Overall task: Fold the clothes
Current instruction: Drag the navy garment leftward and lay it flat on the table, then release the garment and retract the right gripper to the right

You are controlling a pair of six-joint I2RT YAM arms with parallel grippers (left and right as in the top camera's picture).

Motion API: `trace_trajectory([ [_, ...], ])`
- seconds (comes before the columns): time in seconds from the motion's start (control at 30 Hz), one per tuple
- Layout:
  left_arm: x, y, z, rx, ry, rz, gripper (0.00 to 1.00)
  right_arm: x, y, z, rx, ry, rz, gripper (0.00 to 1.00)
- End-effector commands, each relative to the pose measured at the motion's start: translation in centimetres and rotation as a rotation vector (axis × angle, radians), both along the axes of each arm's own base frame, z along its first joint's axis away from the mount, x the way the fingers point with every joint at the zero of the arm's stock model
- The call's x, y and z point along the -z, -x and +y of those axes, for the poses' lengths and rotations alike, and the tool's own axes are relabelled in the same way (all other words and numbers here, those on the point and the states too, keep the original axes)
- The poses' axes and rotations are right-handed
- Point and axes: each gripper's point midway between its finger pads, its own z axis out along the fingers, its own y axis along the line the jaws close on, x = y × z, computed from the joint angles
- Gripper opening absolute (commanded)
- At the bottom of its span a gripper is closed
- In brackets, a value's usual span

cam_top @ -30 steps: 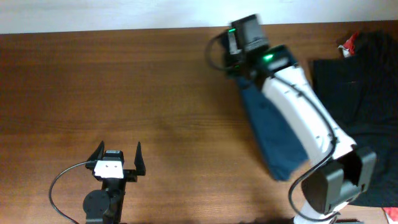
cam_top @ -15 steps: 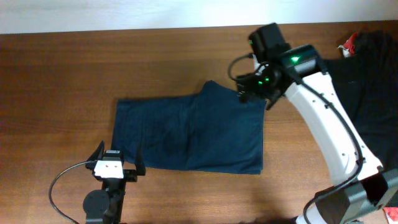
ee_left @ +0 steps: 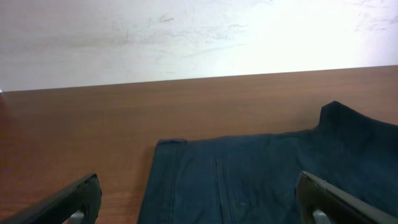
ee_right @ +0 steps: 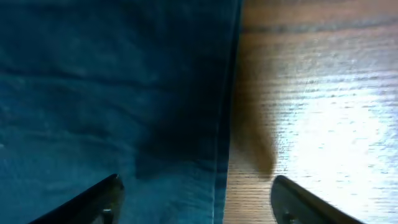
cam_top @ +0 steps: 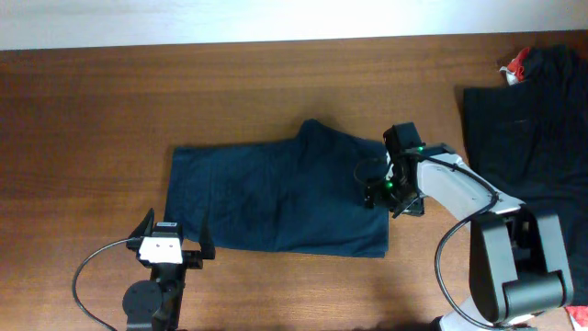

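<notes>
The clothes show as two pieces. A navy blue shorts-like piece (cam_top: 276, 198) lies spread flat mid-table, also seen in the left wrist view (ee_left: 261, 177) and the right wrist view (ee_right: 106, 93). A larger black garment (cam_top: 528, 156) lies at the far right. My right gripper (cam_top: 384, 193) hovers low over the navy piece's right edge, open, straddling the hem (ee_right: 224, 155) with nothing gripped (ee_right: 196, 205). My left gripper (cam_top: 175, 230) stands open just short of the navy piece's near-left corner, its fingers (ee_left: 68, 202) apart and empty.
A small red-and-white item (cam_top: 512, 66) sits at the top of the black garment near the table's far right corner. Bare wood table (cam_top: 92, 138) stretches to the left and behind the navy piece. A pale wall (ee_left: 186, 37) runs behind the table's back edge.
The navy piece went from hanging bunched in the right gripper to lying spread flat. The right gripper let go, then drew back toward the near side along its right edge. The left arm stayed still.
</notes>
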Motion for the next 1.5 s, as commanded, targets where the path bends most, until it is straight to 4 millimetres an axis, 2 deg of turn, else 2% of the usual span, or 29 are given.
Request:
trace_trajectory([
  [0.0,0.1,0.0,-0.2,0.008,0.01,0.002,0.99,0.0,0.0,0.1,0.014,-0.009,-0.007,0.64],
  [0.03,0.1,0.0,-0.2,0.007,0.01,0.002,0.99,0.0,-0.1,0.1,0.014,-0.011,-0.009,0.54],
  [0.1,0.1,0.0,-0.2,0.008,0.01,0.002,0.99,0.0,-0.3,0.3,0.029,-0.019,-0.018,0.47],
  [0.2,0.1,0.0,-0.2,0.008,0.011,0.002,0.99,0.4,-0.4,0.5,0.028,-0.029,-0.032,0.51],
  [0.27,0.1,0.0,-0.2,0.008,0.01,0.002,0.99,0.8,-0.4,0.5,0.029,-0.031,-0.041,0.51],
  [0.3,0.1,0.0,-0.2,0.008,0.01,0.002,0.99,0.9,-0.4,0.5,0.031,-0.032,-0.045,0.43],
  [0.37,0.1,0.0,-0.2,0.008,0.011,0.002,0.99,0.9,-0.9,0.6,0.036,-0.036,-0.064,0.19],
  [0.4,0.1,0.0,-0.2,0.008,0.011,0.002,0.99,0.9,-1.1,0.6,0.039,-0.037,-0.072,0.04],
  [0.43,0.1,0.0,-0.2,0.008,0.01,0.002,0.99,0.8,-1.6,0.5,0.042,-0.036,-0.093,0.04],
  [0.53,0.1,0.0,-0.2,0.008,0.011,0.002,0.99,0.4,-3.4,-2.8,0.16,0.039,-0.142,0.04],
  [0.57,0.1,0.0,-0.2,0.008,0.011,0.002,0.99,0.1,-4.0,-5.0,0.227,0.043,-0.149,0.04],
  [0.63,0.1,0.0,-0.2,0.008,0.01,0.002,0.99,-0.1,-4.0,-6.7,0.279,0.041,-0.142,0.04],
  [0.67,0.1,0.0,-0.2,0.008,0.01,0.002,0.99,-0.1,-4.0,-7.1,0.284,0.04,-0.141,0.24],
  [0.7,0.1,0.0,-0.2,0.008,0.011,0.002,0.99,-0.3,-4.1,-7.1,0.281,0.04,-0.14,0.66],
  [0.73,0.1,0.0,-0.2,0.008,0.011,0.002,0.99,-0.9,-4.5,-7.1,0.262,0.043,-0.144,0.99],
  [0.8,0.1,0.0,-0.2,0.008,0.01,0.002,0.99,-4.8,-5.5,-8.7,0.252,0.135,-0.134,0.99],
  [0.83,0.1,0.0,-0.2,0.008,0.01,0.002,0.99,-7.4,-6.3,-9.7,0.259,0.191,-0.145,0.99],
  [0.87,0.1,0.0,-0.2,0.008,0.011,0.002,0.99,-11.1,-7.7,-10.6,0.269,0.237,-0.188,0.99],
  [0.9,0.1,0.0,-0.2,0.008,0.011,0.002,0.99,-13.4,-8.8,-11.2,0.281,0.257,-0.234,0.99],
  [0.93,0.1,0.0,-0.2,0.008,0.01,0.002,0.99,-16.2,-10.1,-12.4,0.311,0.286,-0.3,0.99],
  [1.0,0.1,0.0,-0.2,0.008,0.01,0.002,0.99,-19.6,-11.5,-15.8,0.4,0.313,-0.397,0.99],
  [1.03,0.1,0.0,-0.2,0.008,0.01,0.002,0.99,-20.1,-11.3,-18.7,0.47,0.328,-0.412,0.99],
  [1.1,0.1,0.0,-0.2,0.008,0.01,0.002,0.99,-20.0,-9.6,-23.4,0.586,0.354,-0.388,0.99],
  [1.2,0.1,0.0,-0.2,0.008,0.01,0.002,0.99,-19.9,-7.8,-27.2,0.683,0.371,-0.372,0.99],
  [1.27,0.1,0.0,-0.2,0.008,0.01,0.002,0.99,-19.9,-7.2,-28.3,0.711,0.377,-0.368,0.99],
  [1.37,-0.3,0.0,0.8,-0.047,0.005,-0.015,0.99,-19.9,-7.2,-28.3,0.711,0.377,-0.368,0.99],
  [1.4,-0.3,0.0,-0.6,0.032,0.024,-0.015,0.99,-19.9,-7.2,-28.2,0.71,0.377,-0.368,0.99],
  [1.47,-1.0,2.1,-7.6,0.453,0.111,-0.019,0.99,-19.9,-7.2,-28.2,0.71,0.377,-0.368,0.99],
])
